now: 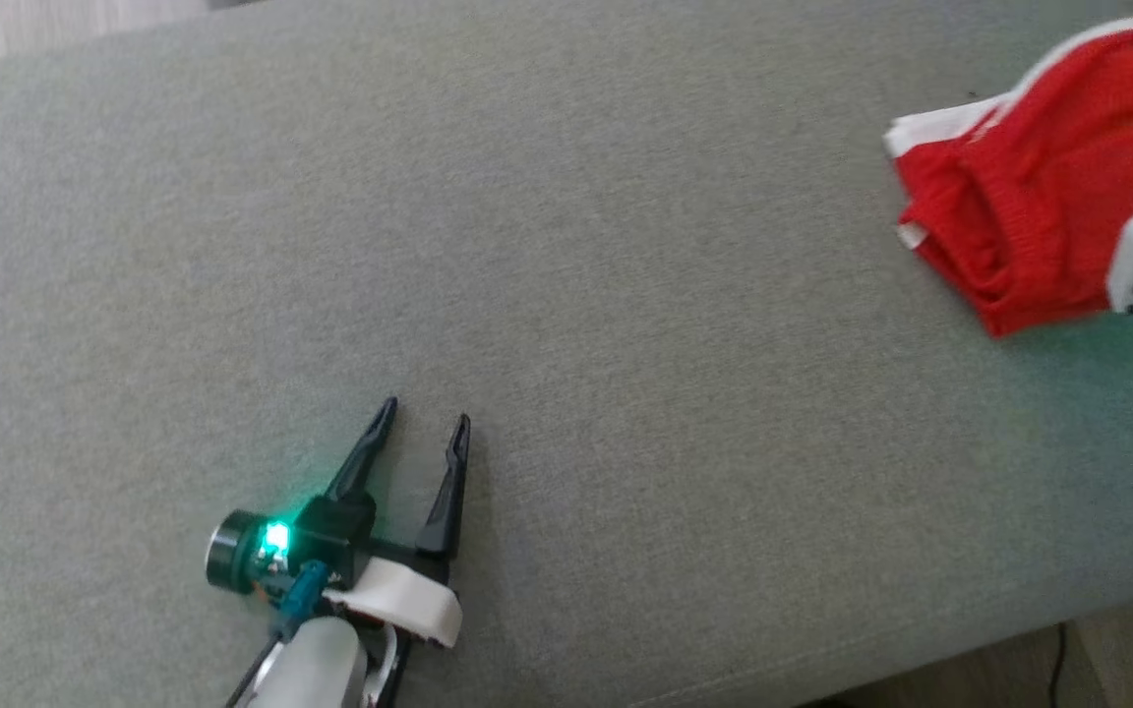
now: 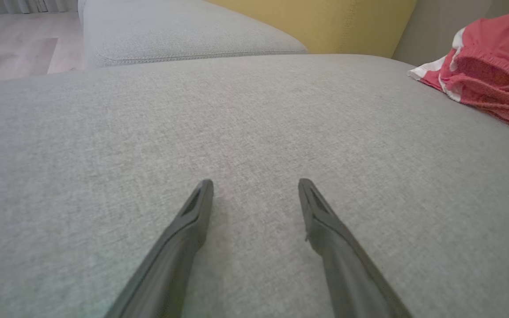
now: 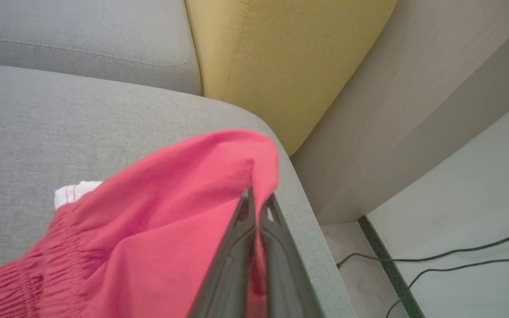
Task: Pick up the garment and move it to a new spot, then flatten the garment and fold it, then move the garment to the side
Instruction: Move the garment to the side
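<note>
Cushion [image 3: 60,123]: garment [image 3: 170,212] in right claw [image 3: 258,196] (closed)

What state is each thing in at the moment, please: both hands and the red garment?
left hand: open, empty, over the bare grey cushion.
right hand: shut, pinching the garment's edge.
garment: folded into a bundle, not spread flat, near the cushion's corner, one edge raised in the right hand.

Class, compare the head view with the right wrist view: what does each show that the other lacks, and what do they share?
Head, not right wrist: the open left gripper over the grey sofa seat. Right wrist, not head: the fingers of the right gripper, shut on the red shorts, and a yellow cushion. Both: the red shorts and the seat.
</note>
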